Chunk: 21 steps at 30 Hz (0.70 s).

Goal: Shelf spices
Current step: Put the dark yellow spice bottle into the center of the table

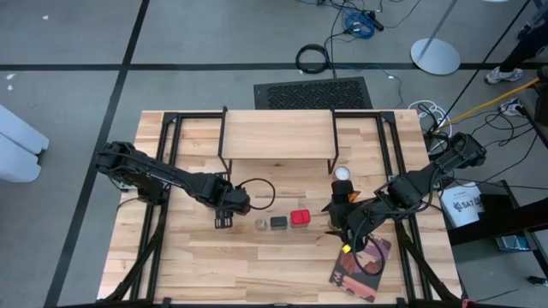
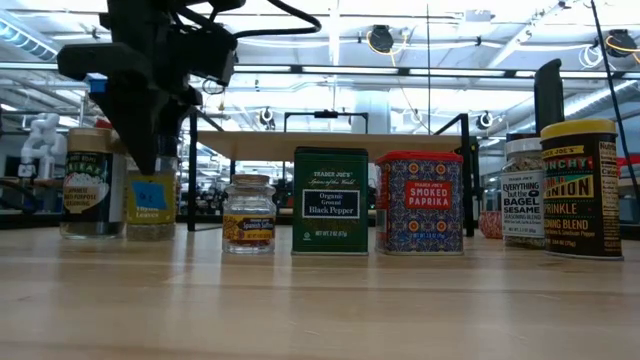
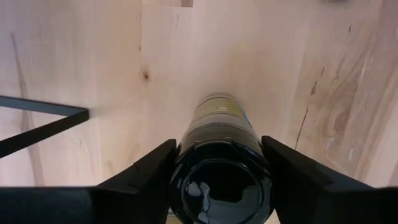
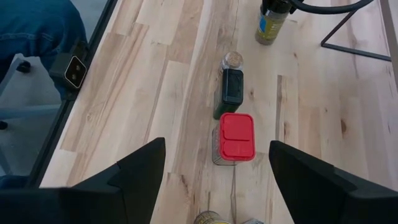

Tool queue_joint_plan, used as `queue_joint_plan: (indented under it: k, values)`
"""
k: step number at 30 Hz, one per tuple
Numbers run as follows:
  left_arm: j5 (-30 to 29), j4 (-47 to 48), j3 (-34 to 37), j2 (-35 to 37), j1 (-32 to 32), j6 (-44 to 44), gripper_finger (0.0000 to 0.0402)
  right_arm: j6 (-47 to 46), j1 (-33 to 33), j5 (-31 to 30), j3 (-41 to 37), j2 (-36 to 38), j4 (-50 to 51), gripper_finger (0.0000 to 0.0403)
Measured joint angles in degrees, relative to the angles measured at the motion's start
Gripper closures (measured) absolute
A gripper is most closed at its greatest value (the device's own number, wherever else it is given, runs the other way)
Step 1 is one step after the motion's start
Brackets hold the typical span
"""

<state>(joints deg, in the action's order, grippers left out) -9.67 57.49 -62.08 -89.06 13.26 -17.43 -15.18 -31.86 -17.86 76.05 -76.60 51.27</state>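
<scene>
My left gripper (image 1: 229,204) is shut on a black-capped spice jar (image 3: 219,118) with a yellowish label, left of a row of spices. The row holds a small clear jar (image 1: 261,224), a black pepper tin (image 1: 279,222) and a red-lidded paprika tin (image 1: 300,217), all standing on their bases. A white-topped jar (image 1: 342,174) and a yellow-topped jar (image 2: 580,188) stand further right. My right gripper (image 4: 217,186) hangs open above the table, just right of the red tin (image 4: 236,137), touching nothing. The shelf (image 1: 278,135) stands at the far side on its black legs. My left gripper pinches the jar's black cap (image 3: 221,186) between its two fingers (image 3: 149,171), coming from above and pointing down. The jar stands upright below the gripper. In the low view its base (image 2: 150,236) looks level with the table, beside another jar (image 2: 88,185).
A reddish picture-covered book (image 1: 360,267) lies flat near the table's near right corner, under my right arm. Black frame bars (image 1: 167,154) run along both table sides. A black cable loop (image 1: 257,192) hangs from my left gripper in front of the shelf. Bare boards stretch along the near edge.
</scene>
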Motion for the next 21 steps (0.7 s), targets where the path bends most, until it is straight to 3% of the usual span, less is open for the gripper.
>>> queue_joint_plan:
  k: [12, 21]
  values:
    - [2.3, 0.3, -0.5, -0.1, 0.0, 0.3, 0.0181, -0.2, 0.0, 0.0, 0.0, 0.0, 0.0, 0.0129]
    - [3.7, 1.9, -7.7, -0.1, 0.0, 4.1, 0.0181, -1.0, 0.0, 0.0, 0.0, 0.0, 0.8, 0.0129]
